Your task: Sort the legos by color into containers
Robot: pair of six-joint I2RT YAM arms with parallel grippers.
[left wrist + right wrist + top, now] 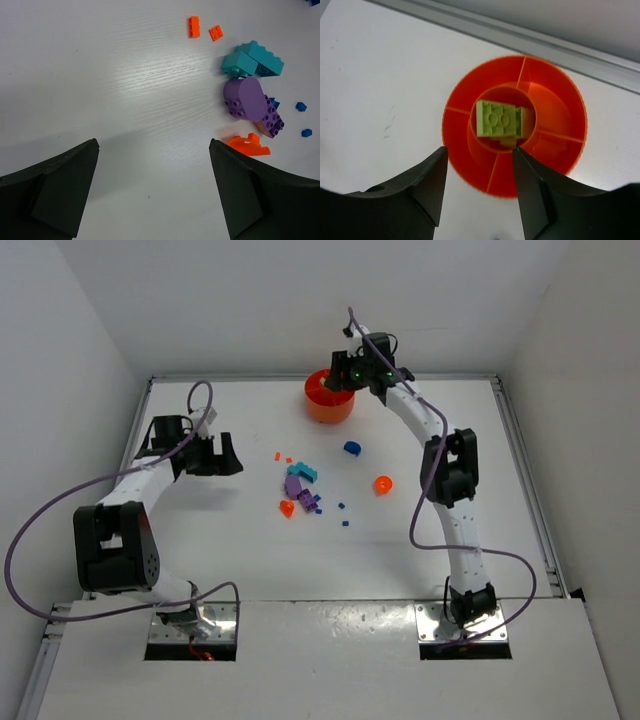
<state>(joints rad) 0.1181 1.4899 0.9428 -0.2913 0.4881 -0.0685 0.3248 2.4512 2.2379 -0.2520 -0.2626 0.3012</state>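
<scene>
Right gripper (pixel 479 159) hangs over the dish (pixel 555 107), fingers parted and empty; a green brick (pixel 499 119) lies in the centre well, ahead of them. Left gripper (pixel 154 150), wide open and empty, faces the loose legos (pixel 250 97).

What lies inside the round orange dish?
Lime green legos sit in its centre compartment; the outer compartments in view hold nothing. The right gripper covers part of the near rim.

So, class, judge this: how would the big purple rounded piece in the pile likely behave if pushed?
The purple rounded piece looks like hard plastic, so it is probably stiff and light. Its curved side may let it rock or roll. It lies against the purple brick, so that would likely shift too.
</scene>
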